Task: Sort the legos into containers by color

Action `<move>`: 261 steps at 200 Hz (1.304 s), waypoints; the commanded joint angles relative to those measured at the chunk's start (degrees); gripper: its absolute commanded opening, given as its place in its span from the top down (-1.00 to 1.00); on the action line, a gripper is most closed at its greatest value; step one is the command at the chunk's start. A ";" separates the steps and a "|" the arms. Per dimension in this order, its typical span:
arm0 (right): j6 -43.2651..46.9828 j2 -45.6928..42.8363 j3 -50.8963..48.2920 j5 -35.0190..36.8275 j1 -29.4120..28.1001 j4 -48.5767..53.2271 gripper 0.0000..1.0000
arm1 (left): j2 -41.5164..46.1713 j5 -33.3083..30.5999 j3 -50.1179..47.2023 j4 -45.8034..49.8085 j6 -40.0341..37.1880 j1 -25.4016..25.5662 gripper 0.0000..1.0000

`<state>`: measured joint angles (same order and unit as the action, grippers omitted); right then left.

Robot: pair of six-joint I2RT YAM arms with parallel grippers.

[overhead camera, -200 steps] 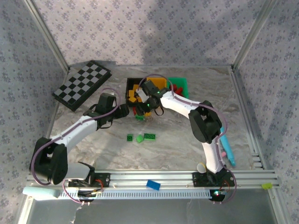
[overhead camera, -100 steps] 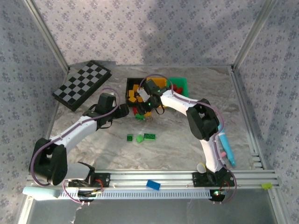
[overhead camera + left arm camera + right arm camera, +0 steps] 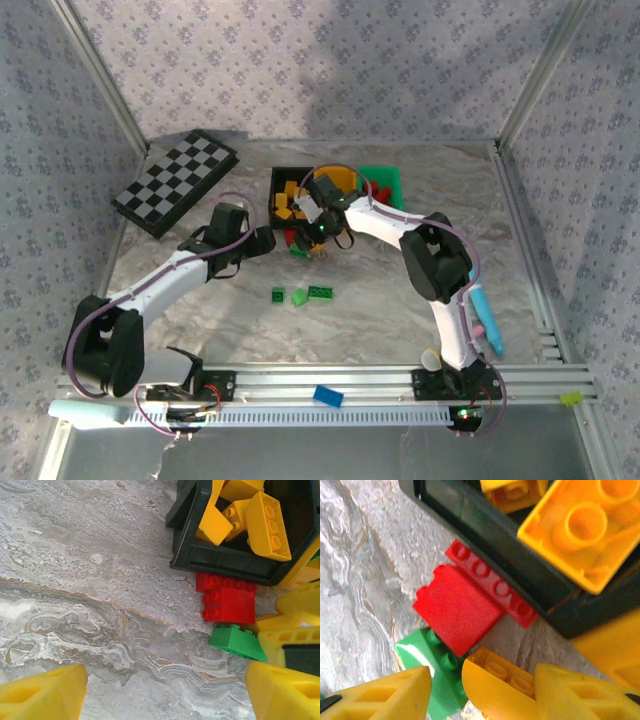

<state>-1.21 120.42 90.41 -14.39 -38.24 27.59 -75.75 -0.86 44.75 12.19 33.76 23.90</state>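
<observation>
My right gripper (image 3: 480, 700) hangs open at the black bin's (image 3: 510, 560) near wall. A yellow-orange brick (image 3: 502, 690) lies between its fingers, against the right one. A green brick (image 3: 432, 667) lies under the gap by the left finger, and two red bricks (image 3: 460, 607) sit just beyond. In the top view this gripper (image 3: 314, 236) is in front of the black bin (image 3: 275, 192), the yellow-orange bin (image 3: 345, 176) and the green bin (image 3: 388, 178). My left gripper (image 3: 167, 695) is open over bare table, left of the red bricks (image 3: 227, 597). Yellow bricks (image 3: 265, 525) fill the black bin (image 3: 220, 565).
Three green bricks (image 3: 300, 295) lie in the middle of the table. A blue brick (image 3: 328, 396) rests on the front rail. The checkered board (image 3: 175, 182) is at the back left. A teal tool (image 3: 487, 318) lies at the right, near the right arm.
My right gripper has moved down a little, and its jaws have narrowed a little. The left arm has barely moved.
</observation>
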 commanded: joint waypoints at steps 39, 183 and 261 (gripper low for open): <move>-0.95 -5.56 -7.31 0.42 -0.39 4.99 -0.16 | 0.27 0.69 0.25 -1.37 1.05 -0.08 -0.65; -0.56 -8.71 -7.00 6.25 -2.09 5.89 0.47 | 1.66 -0.54 -0.38 -0.75 0.94 -0.09 -0.65; -2.71 -3.56 11.38 7.12 -0.20 7.96 0.45 | 0.50 0.59 -0.74 -1.03 1.28 -0.08 -0.65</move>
<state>-2.37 112.14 92.90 -8.45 -39.46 33.15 -75.75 -0.84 44.40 11.77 34.17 23.90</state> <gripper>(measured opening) 0.274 0.826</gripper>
